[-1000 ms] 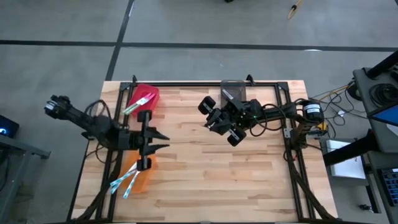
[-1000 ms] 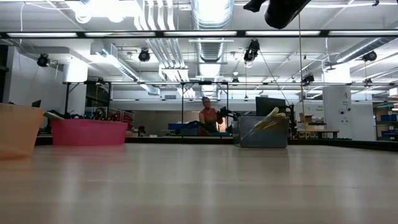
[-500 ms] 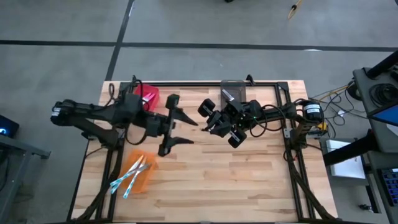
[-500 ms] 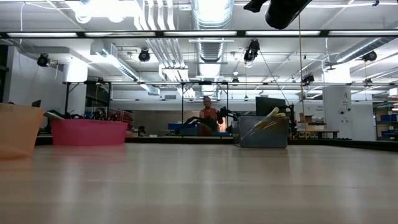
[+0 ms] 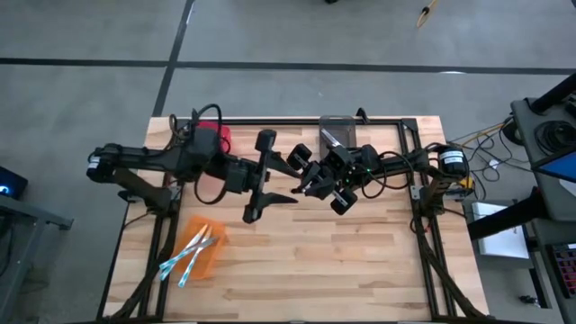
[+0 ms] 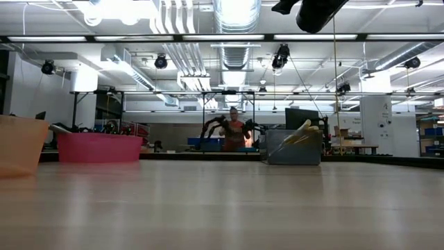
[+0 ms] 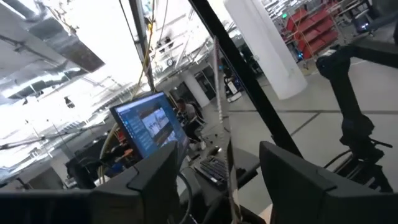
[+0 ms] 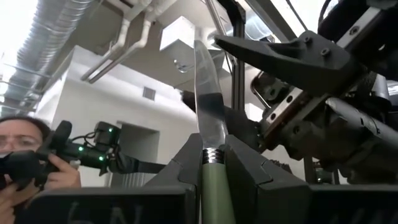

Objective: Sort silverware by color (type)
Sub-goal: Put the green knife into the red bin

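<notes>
A knife with a green handle and silver blade [image 8: 208, 106] sticks out of my right gripper [image 8: 211, 155], which is shut on it above the table's middle [image 5: 301, 169]. My left gripper [image 5: 286, 183] stands open just left of it, fingers toward the right gripper; one of its fingers [image 8: 280, 53] shows beside the blade. A thin upright strip [image 7: 225, 155] shows between the left fingers; whether it is the blade I cannot tell. Light-blue knives [image 5: 184, 256] lie in the orange bin [image 5: 205, 256]. Yellow handles [image 6: 300, 132] stick out of the grey bin [image 6: 295, 151]. My right gripper pinches the knife's green handle at its blade end [image 8: 211, 177] between its two fingers. The knife lies along the fingers, and the blade reaches out past the fingertips toward the left arm. It is lifted clear of the table.
The red bin [image 5: 216, 135] sits at the far left, mostly under my left arm. The grey bin [image 5: 335, 126] stands at the far edge behind the right arm. A black frame [image 5: 270, 120] rims the table. A person [image 6: 232, 130] stands beyond the far edge.
My left gripper has swung from above the orange bin toward the table's far right, up to the right gripper, and its fingers now stand wider apart. The right gripper has kept still with the knife.
</notes>
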`<action>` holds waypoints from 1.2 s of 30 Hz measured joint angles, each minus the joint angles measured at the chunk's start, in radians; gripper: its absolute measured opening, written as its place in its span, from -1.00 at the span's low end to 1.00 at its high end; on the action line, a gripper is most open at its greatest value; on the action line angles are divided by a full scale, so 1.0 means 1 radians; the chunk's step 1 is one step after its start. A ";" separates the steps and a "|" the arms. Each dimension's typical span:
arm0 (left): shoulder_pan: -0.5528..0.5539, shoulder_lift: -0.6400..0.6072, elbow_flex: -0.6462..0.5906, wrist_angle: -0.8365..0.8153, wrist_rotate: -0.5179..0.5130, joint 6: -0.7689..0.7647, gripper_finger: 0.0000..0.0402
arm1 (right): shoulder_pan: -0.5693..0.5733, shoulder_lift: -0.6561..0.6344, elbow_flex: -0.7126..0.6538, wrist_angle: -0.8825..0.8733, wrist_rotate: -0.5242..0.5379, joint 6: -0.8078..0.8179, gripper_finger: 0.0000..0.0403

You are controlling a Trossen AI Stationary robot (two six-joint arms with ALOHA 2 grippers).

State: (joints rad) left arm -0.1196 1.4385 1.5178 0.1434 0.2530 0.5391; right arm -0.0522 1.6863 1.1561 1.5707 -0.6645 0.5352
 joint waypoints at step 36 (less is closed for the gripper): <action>-0.016 0.022 0.070 -0.081 -0.016 -0.081 -1.00 | -0.007 -0.002 -0.001 -0.014 -0.007 0.044 -0.44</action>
State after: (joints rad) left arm -0.1356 1.4602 1.5879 0.0628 0.2371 0.4579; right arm -0.0593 1.6840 1.1553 1.5568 -0.6719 0.5789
